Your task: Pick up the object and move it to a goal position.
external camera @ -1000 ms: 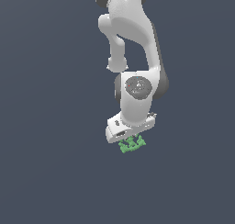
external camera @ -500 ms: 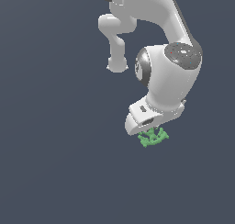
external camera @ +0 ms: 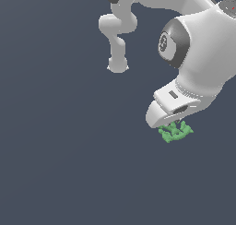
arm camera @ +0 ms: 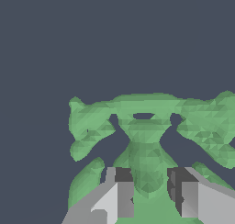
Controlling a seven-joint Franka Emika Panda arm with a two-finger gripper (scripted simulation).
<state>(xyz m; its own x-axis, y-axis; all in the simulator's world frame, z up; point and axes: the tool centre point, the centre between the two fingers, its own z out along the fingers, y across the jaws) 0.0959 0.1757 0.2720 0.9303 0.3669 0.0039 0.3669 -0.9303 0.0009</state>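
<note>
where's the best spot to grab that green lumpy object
Grip the narrow central stem of the green object, coming straight down from above. The wrist view shows the gripper with one finger on each side of that stem, the wide lobes spreading beyond it. The lobes look too broad and jagged for a firm pinch.

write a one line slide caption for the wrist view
Wrist view: hand closed on the lumpy green object against a plain dark background.

object (external camera: 175,132) — matt green, lumpy facets | hand (arm camera: 150,191) — smooth grey-white
</note>
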